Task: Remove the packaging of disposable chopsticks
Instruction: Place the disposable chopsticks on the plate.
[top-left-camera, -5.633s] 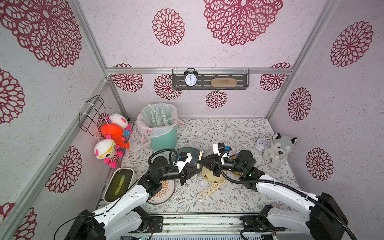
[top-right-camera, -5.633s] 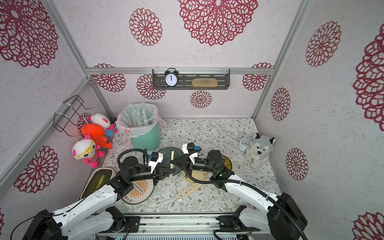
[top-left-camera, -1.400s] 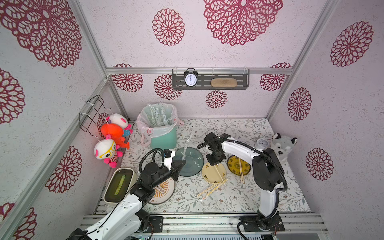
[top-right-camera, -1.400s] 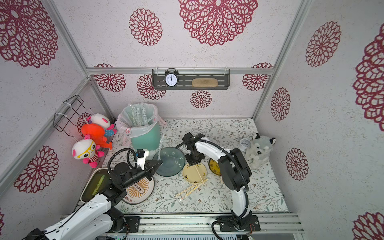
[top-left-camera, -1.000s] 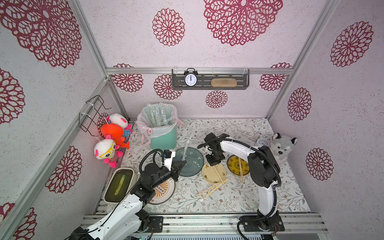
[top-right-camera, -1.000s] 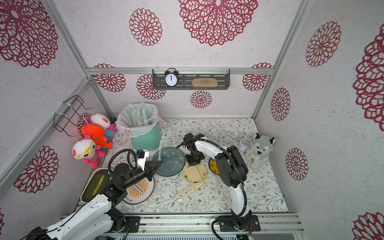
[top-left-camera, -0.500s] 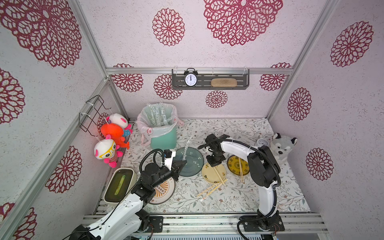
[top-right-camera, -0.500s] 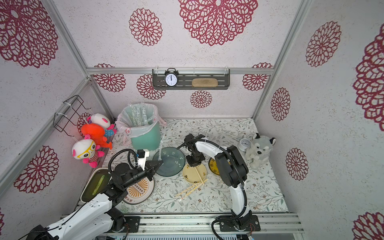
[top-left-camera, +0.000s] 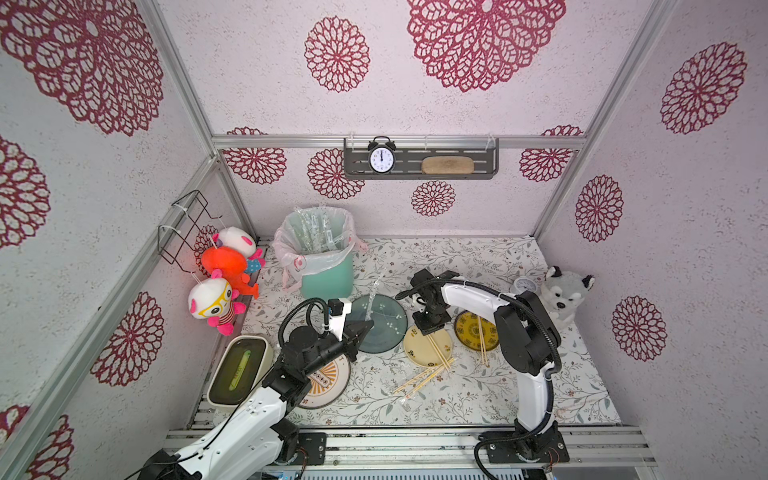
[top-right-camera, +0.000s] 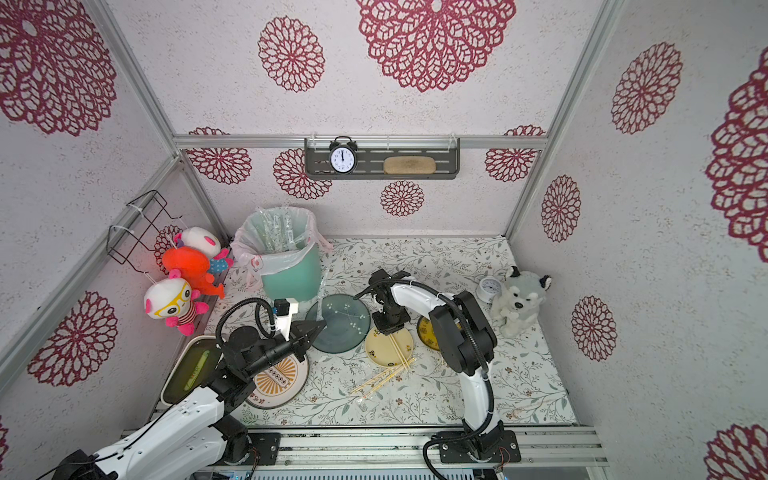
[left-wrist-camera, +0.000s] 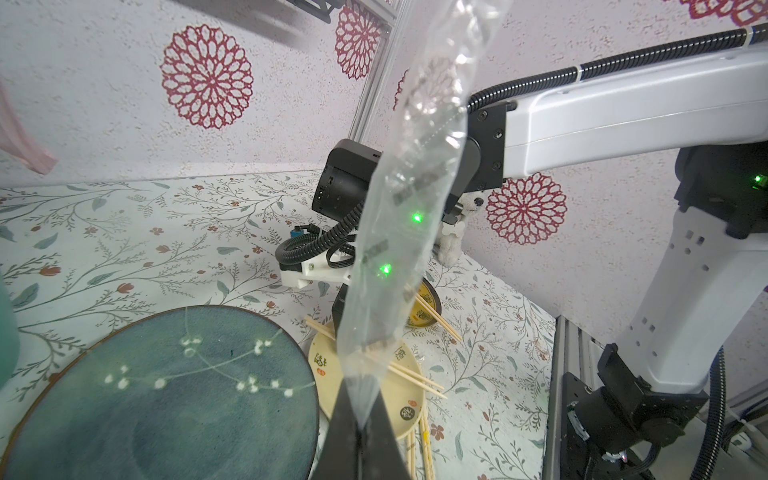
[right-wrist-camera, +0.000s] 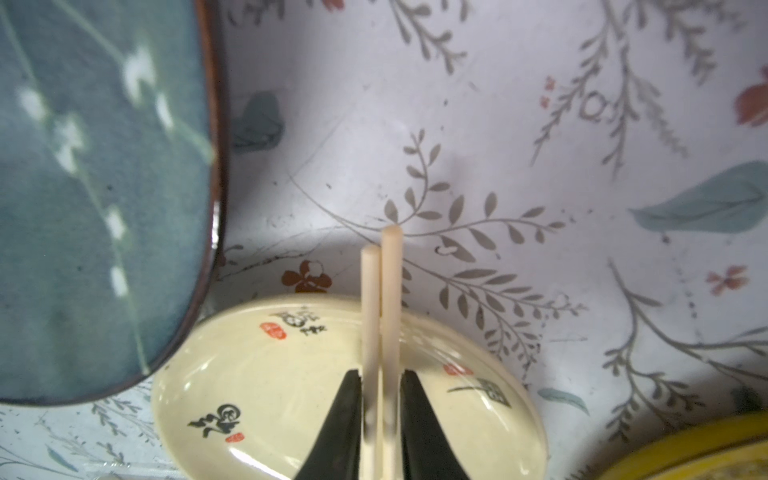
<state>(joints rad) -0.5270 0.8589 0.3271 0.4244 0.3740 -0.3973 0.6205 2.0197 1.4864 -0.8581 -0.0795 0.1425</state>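
The left jaws are closed tight on the lower end of the packaging (left-wrist-camera: 399, 232). This clear, crinkly sleeve stands up from them over the back left rim of the teal plate (top-left-camera: 386, 332), left of the middle of the desk (top-left-camera: 478, 386).

The right jaws point down over the cream plate (top-left-camera: 415, 351), just right of the teal one. A pair of disposable chopsticks (right-wrist-camera: 370, 299) runs between them, with a finger close on either side. Whether they grip the pair or only flank it cannot be told. The sticks' far ends reach past the cream plate's rim, over the desk.

Loose chopsticks (top-left-camera: 419, 380) lie across that plate's front rim and on the desk toward its front edge. Another pair rests on the yellow plate (top-left-camera: 467, 332). In the desk's back left corner, the green bin (top-left-camera: 328, 286) holds more clear sleeves (top-left-camera: 318, 232).
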